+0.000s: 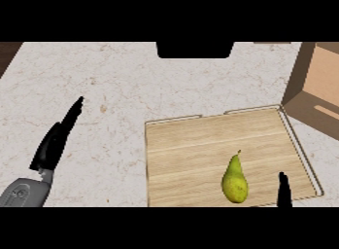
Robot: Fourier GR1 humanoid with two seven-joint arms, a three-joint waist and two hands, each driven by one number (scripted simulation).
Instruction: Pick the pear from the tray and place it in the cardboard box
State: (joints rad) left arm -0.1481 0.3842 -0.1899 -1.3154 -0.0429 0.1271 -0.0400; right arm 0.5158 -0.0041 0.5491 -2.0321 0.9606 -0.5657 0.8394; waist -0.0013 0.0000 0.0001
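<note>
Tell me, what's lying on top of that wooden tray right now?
Only a green pear lies on the wooden tray, near its front edge. Fingers of the right hand rise just beside it, not touching. The tray's front edge is cut off by the view.

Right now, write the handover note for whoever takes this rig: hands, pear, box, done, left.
Left hand: open, fingers straight, over the bare counter left of the tray, holding nothing.
Right hand: only a dark tip shows at the lower edge, just right of the pear; fingers cannot be judged.
Pear: lying on the wooden tray, near its front right part, stem pointing away from the robot, not gripped.
Cardboard box: at the far right of the counter, beyond the tray's right corner, open.
Done: nothing yet.
Left: grasp the pear, lift it, carry it right, set it in the box.
</note>
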